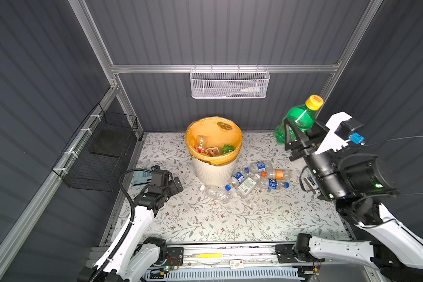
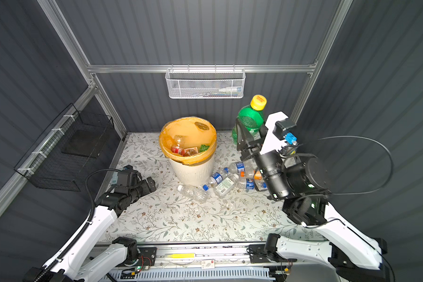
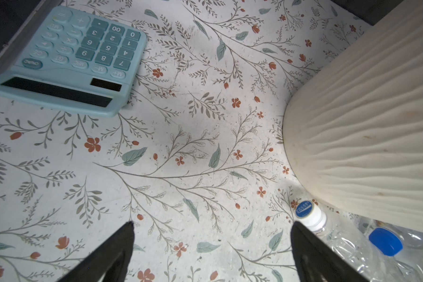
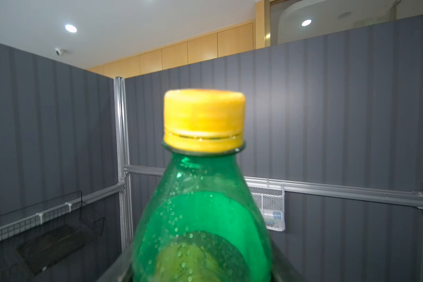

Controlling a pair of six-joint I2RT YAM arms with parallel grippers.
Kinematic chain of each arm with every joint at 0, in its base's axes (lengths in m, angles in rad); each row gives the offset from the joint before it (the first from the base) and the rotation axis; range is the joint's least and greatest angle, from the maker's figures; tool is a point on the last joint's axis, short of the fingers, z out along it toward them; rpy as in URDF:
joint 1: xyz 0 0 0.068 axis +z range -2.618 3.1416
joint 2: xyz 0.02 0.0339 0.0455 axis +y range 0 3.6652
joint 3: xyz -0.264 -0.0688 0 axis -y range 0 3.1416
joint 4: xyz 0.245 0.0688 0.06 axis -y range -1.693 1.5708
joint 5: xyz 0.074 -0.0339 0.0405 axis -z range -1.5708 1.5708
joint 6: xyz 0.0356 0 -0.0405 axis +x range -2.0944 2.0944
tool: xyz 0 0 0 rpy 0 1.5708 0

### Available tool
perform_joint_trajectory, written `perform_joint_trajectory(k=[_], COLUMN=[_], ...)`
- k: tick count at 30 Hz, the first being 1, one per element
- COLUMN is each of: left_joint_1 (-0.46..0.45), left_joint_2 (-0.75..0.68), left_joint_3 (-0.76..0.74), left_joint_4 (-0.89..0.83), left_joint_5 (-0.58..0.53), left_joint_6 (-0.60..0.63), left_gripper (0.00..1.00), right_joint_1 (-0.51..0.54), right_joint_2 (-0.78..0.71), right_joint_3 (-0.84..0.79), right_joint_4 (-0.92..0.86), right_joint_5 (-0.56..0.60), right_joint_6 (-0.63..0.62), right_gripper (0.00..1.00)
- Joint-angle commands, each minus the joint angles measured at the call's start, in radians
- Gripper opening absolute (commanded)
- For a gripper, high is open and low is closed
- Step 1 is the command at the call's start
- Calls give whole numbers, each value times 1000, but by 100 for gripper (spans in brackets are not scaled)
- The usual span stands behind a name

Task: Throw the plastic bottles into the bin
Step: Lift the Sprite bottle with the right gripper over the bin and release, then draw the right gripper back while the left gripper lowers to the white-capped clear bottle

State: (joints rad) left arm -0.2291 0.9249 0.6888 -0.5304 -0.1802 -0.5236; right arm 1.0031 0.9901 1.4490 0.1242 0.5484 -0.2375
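Note:
My right gripper (image 1: 299,128) is half open around a green bottle (image 1: 300,117) with a yellow cap. It holds the bottle upright, high in the air to the right of the bin (image 1: 213,171). In the right wrist view the green bottle (image 4: 205,207) fills the centre and hides the jaws. The cream ribbed bin has an orange bag and holds a few bottles (image 1: 202,144). Several plastic bottles (image 1: 248,185) lie on the table just right of the bin. My left gripper (image 1: 175,185) rests open and low, left of the bin, with a white-capped bottle (image 3: 310,214) beside one finger.
A light blue calculator (image 3: 66,61) lies at the table's left edge. On the back rail hangs a white mesh basket (image 1: 230,84), and a black wire basket (image 1: 98,153) is fixed to the left wall. The floral table (image 1: 230,219) ends at a front rail.

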Motion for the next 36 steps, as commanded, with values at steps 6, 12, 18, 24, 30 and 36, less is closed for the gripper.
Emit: perform_joint_trajectory(k=[6, 12, 18, 24, 30, 36], left_joint_1=[5, 5, 5, 1, -64, -370], left_joint_2=[-15, -59, -160, -256, -277, -193], left_joint_3=[-23, -17, -26, -32, -73, -101], left_joint_4=[34, 0, -19, -62, -35, 32], left_joint_5=[88, 83, 105, 132, 160, -43], left_joint_6=[-69, -83, -126, -205, -336, -531], left_gripper=[100, 100, 100, 100, 100, 100], right_joint_1=[-234, -252, -262, -308, -369, -416], right_joint_2=[607, 702, 317, 24, -208, -413], right_joint_3=[394, 626, 196, -167, -499, -746], right_joint_4=[-539, -803, -407, -375, -486, -587], right_joint_5=[-578, -313, -204, -105, -45, -30], right_joint_6=[381, 390, 383, 488, 654, 809], right_gripper=[75, 99, 99, 99, 99, 99])
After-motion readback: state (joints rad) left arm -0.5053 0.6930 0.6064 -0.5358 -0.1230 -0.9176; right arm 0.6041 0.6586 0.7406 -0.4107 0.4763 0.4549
